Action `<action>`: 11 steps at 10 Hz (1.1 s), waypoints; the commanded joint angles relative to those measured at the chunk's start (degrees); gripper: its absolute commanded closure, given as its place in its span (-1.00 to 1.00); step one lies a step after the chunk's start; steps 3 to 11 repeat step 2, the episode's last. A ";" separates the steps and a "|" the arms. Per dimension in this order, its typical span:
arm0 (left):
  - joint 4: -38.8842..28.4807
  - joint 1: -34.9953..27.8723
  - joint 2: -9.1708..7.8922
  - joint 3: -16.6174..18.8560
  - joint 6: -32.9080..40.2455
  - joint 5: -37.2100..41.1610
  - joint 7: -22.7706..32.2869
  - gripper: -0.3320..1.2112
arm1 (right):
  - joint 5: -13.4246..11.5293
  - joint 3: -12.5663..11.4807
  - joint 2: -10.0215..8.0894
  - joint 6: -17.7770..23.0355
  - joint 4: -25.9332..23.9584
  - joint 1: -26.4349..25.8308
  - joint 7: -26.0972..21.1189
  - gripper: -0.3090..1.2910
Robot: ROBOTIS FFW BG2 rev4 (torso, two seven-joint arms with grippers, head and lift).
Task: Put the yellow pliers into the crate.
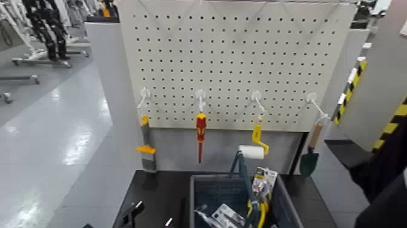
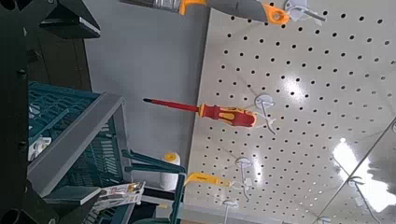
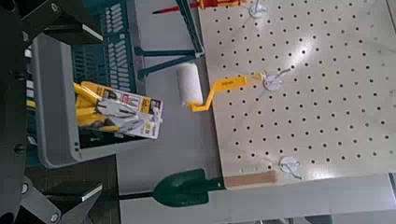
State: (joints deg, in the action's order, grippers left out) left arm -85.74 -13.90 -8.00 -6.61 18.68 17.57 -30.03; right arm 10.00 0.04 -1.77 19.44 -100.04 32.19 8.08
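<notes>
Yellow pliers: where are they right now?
In the head view the yellow pliers lie inside the crate, against its right wall, just below the hanging paint roller.

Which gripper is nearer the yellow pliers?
Right, probably: the right gripper faces the yellow pliers lying in the crate; the left gripper is off the crate's left side.

Yellow pliers [image 1: 261, 195] lie inside crate [image 1: 203, 193] (pegboard [image 1: 236, 54] behind).
</notes>
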 commanded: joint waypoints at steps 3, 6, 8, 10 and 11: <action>-4.17 -2.44 0.71 2.48 -3.04 -2.28 0.41 -0.41 | -0.86 1.46 -0.25 -0.28 -0.24 1.38 -2.11 -0.36; -4.17 -2.44 0.71 2.48 -3.04 -2.28 0.41 -0.41 | -0.86 1.46 -0.25 -0.28 -0.24 1.38 -2.11 -0.36; -4.17 -2.44 0.71 2.48 -3.04 -2.28 0.41 -0.41 | -0.86 1.46 -0.25 -0.28 -0.24 1.38 -2.11 -0.36; -4.17 -2.44 0.71 2.48 -3.04 -2.28 0.41 -0.41 | -0.86 1.46 -0.25 -0.28 -0.24 1.38 -2.11 -0.36; -4.17 -2.44 0.71 2.48 -3.04 -2.28 0.41 -0.41 | -0.86 1.46 -0.25 -0.28 -0.24 1.38 -2.11 -0.36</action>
